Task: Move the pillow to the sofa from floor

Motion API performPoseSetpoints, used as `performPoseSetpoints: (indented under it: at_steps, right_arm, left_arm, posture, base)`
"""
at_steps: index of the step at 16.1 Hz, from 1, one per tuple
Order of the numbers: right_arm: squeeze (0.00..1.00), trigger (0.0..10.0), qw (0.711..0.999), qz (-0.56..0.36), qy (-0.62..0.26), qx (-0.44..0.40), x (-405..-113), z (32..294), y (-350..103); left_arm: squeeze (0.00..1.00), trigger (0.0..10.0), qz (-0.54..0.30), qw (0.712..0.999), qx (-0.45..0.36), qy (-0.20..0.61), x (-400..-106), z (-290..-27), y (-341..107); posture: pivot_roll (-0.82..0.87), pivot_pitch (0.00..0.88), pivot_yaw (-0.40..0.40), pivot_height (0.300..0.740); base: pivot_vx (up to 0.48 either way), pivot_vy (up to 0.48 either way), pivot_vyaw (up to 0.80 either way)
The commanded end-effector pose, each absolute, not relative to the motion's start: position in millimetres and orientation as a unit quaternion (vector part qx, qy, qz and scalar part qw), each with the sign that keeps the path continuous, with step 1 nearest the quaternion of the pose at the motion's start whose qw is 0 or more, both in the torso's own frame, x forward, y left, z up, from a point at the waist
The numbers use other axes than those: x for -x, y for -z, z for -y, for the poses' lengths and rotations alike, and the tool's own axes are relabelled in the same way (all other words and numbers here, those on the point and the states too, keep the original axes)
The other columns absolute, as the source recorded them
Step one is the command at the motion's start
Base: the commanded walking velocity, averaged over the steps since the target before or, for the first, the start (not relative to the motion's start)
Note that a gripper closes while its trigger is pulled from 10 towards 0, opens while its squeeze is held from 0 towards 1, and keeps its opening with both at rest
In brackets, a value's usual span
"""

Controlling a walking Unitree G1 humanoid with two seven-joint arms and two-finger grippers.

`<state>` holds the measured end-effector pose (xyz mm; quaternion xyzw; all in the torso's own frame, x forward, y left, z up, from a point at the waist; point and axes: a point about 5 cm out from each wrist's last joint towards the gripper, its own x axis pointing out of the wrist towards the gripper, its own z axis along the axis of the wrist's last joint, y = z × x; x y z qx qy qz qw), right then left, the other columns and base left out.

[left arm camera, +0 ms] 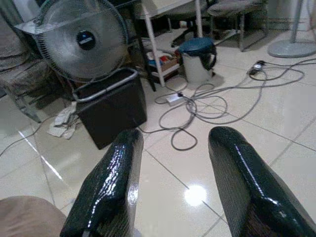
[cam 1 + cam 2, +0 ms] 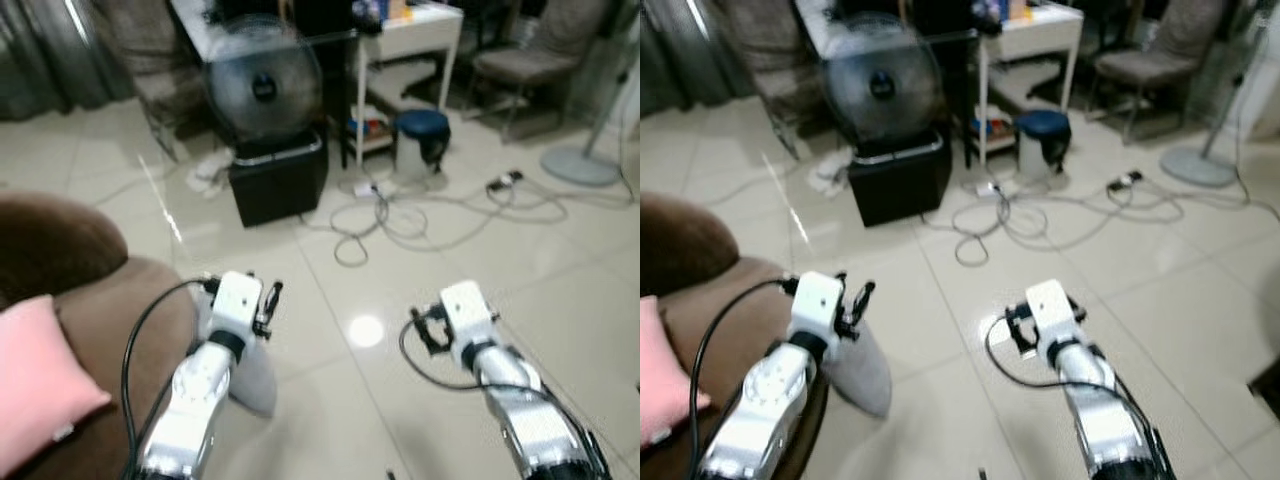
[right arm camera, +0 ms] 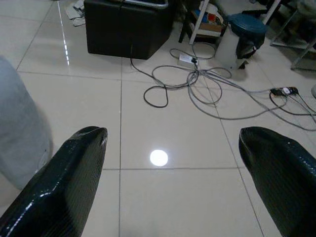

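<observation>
Left eye view: pink pillow (image 2: 40, 385) lying on brown sofa (image 2: 120, 300); left gripper (image 1: 173, 187) and right gripper (image 3: 173, 182) spread, empty.

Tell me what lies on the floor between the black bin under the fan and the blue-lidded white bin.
In the left eye view, a tangle of grey cables with a white power strip lies on the tiles between the black bin and the blue-lidded bin.
</observation>
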<state>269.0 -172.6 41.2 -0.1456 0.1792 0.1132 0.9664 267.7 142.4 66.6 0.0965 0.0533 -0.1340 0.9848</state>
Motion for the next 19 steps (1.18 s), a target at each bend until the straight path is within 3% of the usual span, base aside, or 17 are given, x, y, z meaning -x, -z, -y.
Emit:
performPoseSetpoints:
  at_steps: [1,5,12,15,19]
  right_arm:
    - [0.00,10.0,0.968,-0.164,-0.128,0.144,-273.8,162.0,-46.6]
    - [0.00,10.0,0.966,-0.163,-0.132,0.149,-273.6,160.1,-45.9]
    - [0.00,10.0,0.966,-0.163,-0.132,0.152,-273.9,160.9,-45.9]
    - [0.00,10.0,0.965,-0.162,-0.134,0.154,-273.2,159.3,-45.1]
    - [0.00,10.0,0.967,-0.165,-0.127,0.148,-273.3,160.4,-44.5]
  left_arm:
    - [0.00,10.0,-0.054,0.985,-0.105,0.122,-269.7,-151.1,-68.6]
    - [0.00,10.0,-0.054,0.985,-0.104,0.124,-269.7,-150.1,-68.6]
    - [0.00,10.0,-0.055,0.985,-0.104,0.129,-270.1,-148.8,-68.3]
    - [0.00,10.0,-0.055,0.985,-0.104,0.130,-269.9,-148.7,-68.4]
    - [0.00,10.0,-0.055,0.984,-0.104,0.133,-269.9,-148.4,-68.5]
  posture:
    - [0.01,0.000,0.052,0.740]
    - [0.01,0.000,0.051,0.740]
    - [0.01,0.000,0.054,0.740]
    - [0.01,0.000,0.054,0.740]
    - [0.01,0.000,0.056,0.740]
  base:
    - [0.345,0.000,0.00]
    - [0.345,0.000,0.49]
    - [0.344,0.000,0.00]
    - [0.342,0.000,0.72]
    - [0.344,0.000,0.00]
